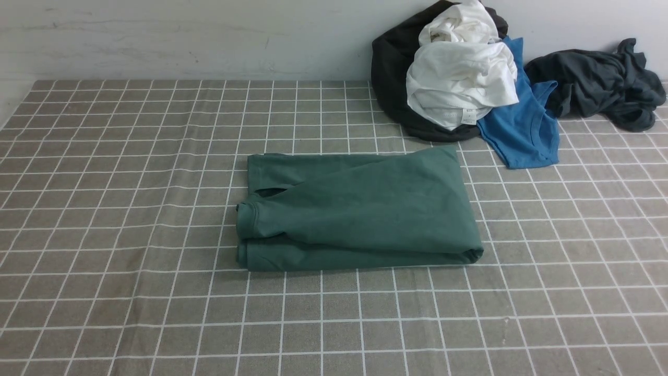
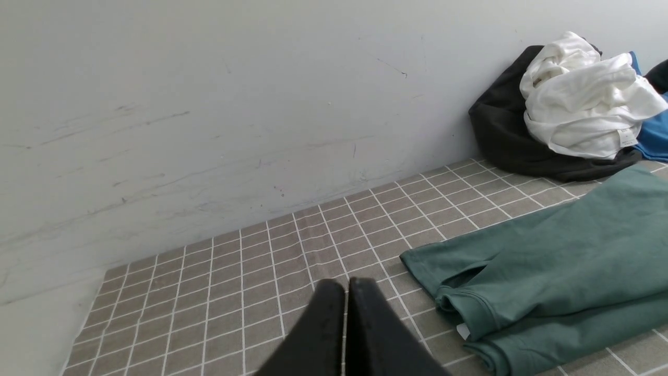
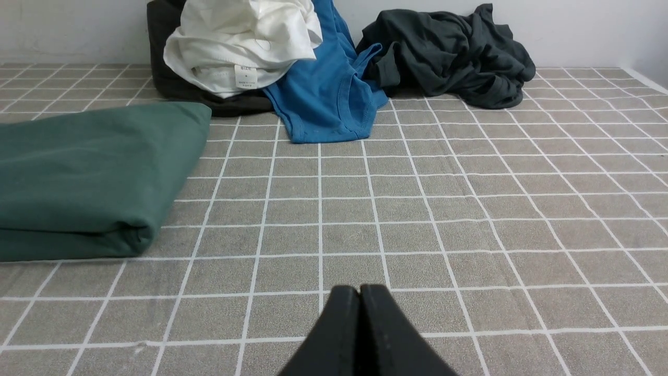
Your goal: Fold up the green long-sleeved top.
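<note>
The green long-sleeved top (image 1: 360, 211) lies folded mid-counter (image 1: 130, 313) — soft, limp cotton, best pinched at its layered edges; left end effector (image 2: 345, 287) and right end effector (image 3: 359, 292) clenched, empty.

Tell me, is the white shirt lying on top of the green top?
No, the white shirt sits on the clothes pile by the wall, apart from the folded green top on the table.

2 matte black, wedge-shaped fingers (image 2: 365, 334) per pincer, tapering to blunt tips.
</note>
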You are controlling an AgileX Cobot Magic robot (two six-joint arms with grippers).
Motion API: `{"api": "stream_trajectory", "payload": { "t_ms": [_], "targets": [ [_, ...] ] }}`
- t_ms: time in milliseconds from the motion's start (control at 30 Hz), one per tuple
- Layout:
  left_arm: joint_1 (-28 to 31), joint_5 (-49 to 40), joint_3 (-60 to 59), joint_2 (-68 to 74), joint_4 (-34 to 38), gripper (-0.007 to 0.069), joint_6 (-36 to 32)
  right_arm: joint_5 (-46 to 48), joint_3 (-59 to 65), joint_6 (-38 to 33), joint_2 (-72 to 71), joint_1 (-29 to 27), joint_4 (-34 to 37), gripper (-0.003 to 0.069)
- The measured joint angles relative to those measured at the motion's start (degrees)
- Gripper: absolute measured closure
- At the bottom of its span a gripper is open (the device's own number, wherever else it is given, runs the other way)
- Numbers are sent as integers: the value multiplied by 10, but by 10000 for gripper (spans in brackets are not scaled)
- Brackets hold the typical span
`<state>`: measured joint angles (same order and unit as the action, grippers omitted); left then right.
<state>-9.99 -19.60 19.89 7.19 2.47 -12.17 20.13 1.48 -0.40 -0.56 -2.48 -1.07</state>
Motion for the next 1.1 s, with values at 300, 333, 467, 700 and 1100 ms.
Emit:
{"api": "stream_trajectory", "payload": {
  "t_ms": [300, 333, 467, 700, 1100],
  "targets": [
    [-3, 2, -2, 0, 0, 631, 0, 0, 0, 0, 0, 0, 0, 673],
    [-3, 5, -5, -1, 0, 631, 0, 0, 0, 0, 0, 0, 0, 673],
    [-3, 25, -50, -22, 0, 631, 0, 0, 0, 0, 0, 0, 0, 673],
    [34, 57, -170, -78, 9, 631, 10, 1, 0, 1, 0, 0, 0, 673],
    [88, -6, -214, -78, 58, 631, 28, 1, 0, 1, 0, 0, 0, 673]
  ]
}}
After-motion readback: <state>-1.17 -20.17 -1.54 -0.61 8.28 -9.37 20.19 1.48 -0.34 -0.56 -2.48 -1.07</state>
